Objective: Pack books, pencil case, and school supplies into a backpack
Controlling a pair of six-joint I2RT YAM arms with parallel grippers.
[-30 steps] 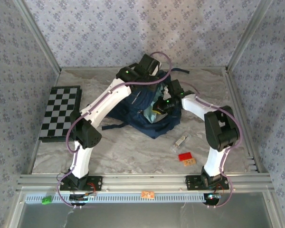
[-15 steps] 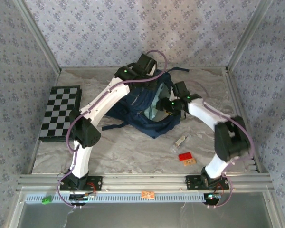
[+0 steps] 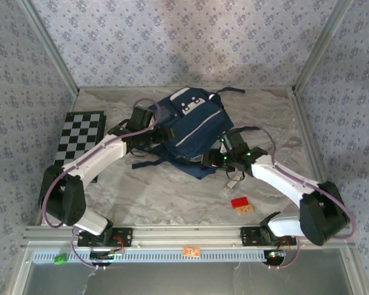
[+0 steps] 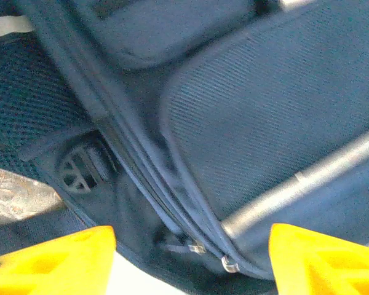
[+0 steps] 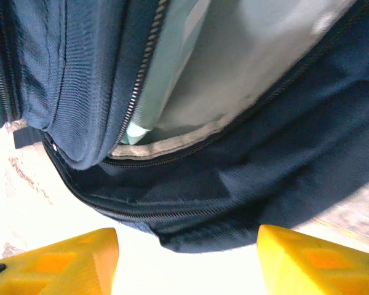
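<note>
The backpack (image 3: 194,123) lies flat in the upper middle of the desk (image 3: 160,190), white patches up, with its dark straps (image 3: 149,163) trailing off mostly toward the right. Both hands are close against it. The left hand (image 4: 190,270) is spread wide with nothing between its fingers, facing the mesh side panel and a zip seam. The right hand (image 5: 187,264) is just as slack and empty, looking into the zip opening (image 5: 135,92) at the bag's lower edge. Something pale teal-grey sits inside that mouth. It may be the pencil case or only the lining, I cannot tell which.

The bag looks like soft, floppy cloth that will sag and fold shut wherever it isn't held. I would pinch the stiffer zip rim, one hand on each lip, and lift the upper lip to keep the mouth gaping.

The small clear item (image 3: 234,182) lies on the desk just below and right of the bag, near the right arm. It looks light, hard and likely slick, so I would grip it across its narrow width.
</note>
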